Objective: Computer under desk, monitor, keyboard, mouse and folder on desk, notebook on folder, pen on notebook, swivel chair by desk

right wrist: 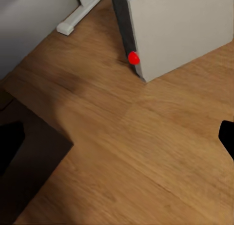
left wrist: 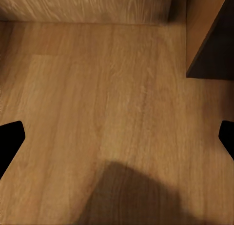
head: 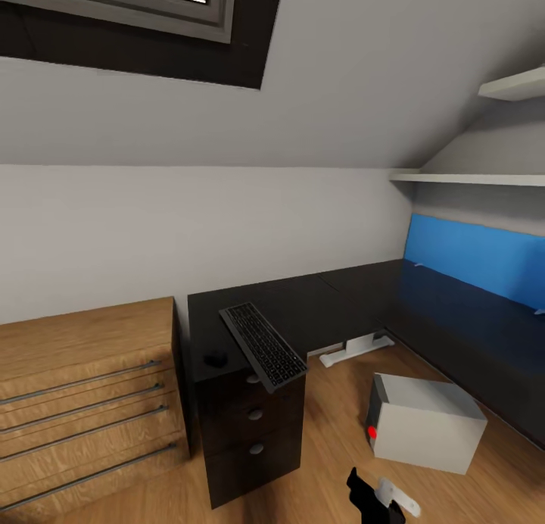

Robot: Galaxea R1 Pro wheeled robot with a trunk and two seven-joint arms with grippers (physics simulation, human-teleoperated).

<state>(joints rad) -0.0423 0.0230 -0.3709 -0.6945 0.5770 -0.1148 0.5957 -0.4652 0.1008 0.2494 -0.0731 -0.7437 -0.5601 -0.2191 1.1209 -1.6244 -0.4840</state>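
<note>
Three cameras: my head view high and wide, both wrist views low over the floor.

From the head I look down across the desk [head: 333, 297] corner; my right wrist view faces the computer [right wrist: 175, 30] closely, shared with the head view [head: 428, 422].

Desk [head: 333, 300] black, matte; its drawers black with round silver knobs [head: 255, 414]. Keyboard [head: 263, 345] dark grey, black keys. Mouse [head: 216, 358] black, just beside keyboard. Computer [head: 428, 423] pale grey with a red light [head: 372, 432]. Floor [left wrist: 97, 112] light wood planks, visible grain. Drawer unit [head: 83, 403] next to desk: light wood, grey metal bar handles. Wall [head: 189, 229] pale grey. Wall panel [head: 477, 257] behind desk bright blue. Shelves [head: 469, 179] white.
</note>
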